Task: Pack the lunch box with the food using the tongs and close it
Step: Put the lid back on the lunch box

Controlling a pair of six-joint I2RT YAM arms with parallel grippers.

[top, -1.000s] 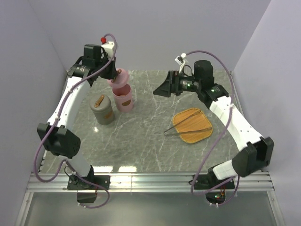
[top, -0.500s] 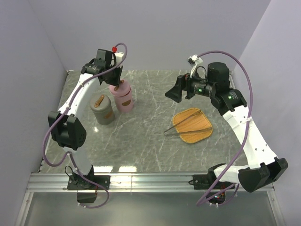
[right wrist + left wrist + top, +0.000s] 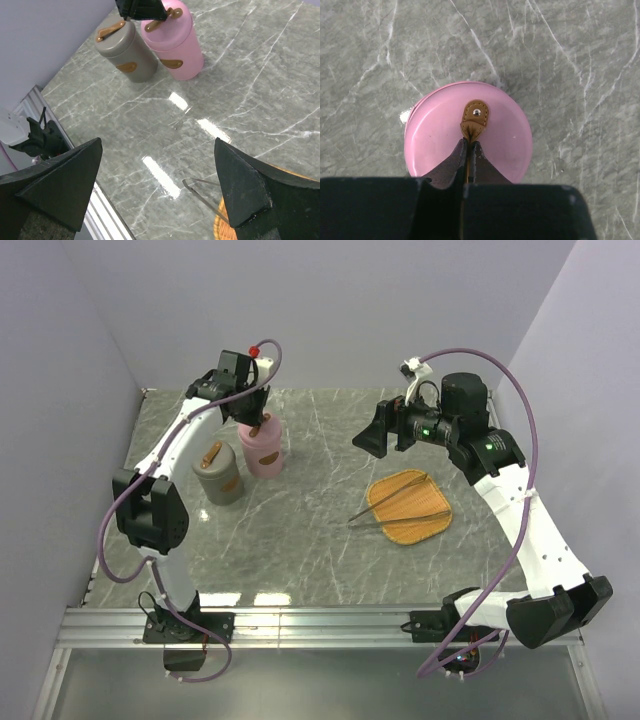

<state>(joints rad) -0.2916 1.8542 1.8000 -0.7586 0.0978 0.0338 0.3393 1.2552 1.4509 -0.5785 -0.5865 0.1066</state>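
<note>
since a second ago the left arm has swung in and set down the pink round lid [image 3: 435, 140], which then hung tilted above the pink cylindrical lunch box [image 3: 264, 454] and now sits flat on it; the right arm has risen and drawn back. the left gripper [image 3: 469, 150] stands directly over the pink lunch box, its jaws pressed together on the brown leather tab [image 3: 475, 116] that is riveted to the middle of the lid. a grey cylindrical container [image 3: 219, 478] with a brown strap on top stands upright just to the left of the pink lunch box. the right gripper [image 3: 370, 430] hangs in the air well to the right of the pink lunch box, jaws spread wide and holding nothing. the long thin silver metal tongs [image 3: 400, 516] lie well to the right of the pink lunch box and nearer the arm bases, their joined end on the grey marble table [image 3: 300, 550] pointing toward the box and their two arms fanning out across the orange square woven tray [image 3: 425, 532].
</note>
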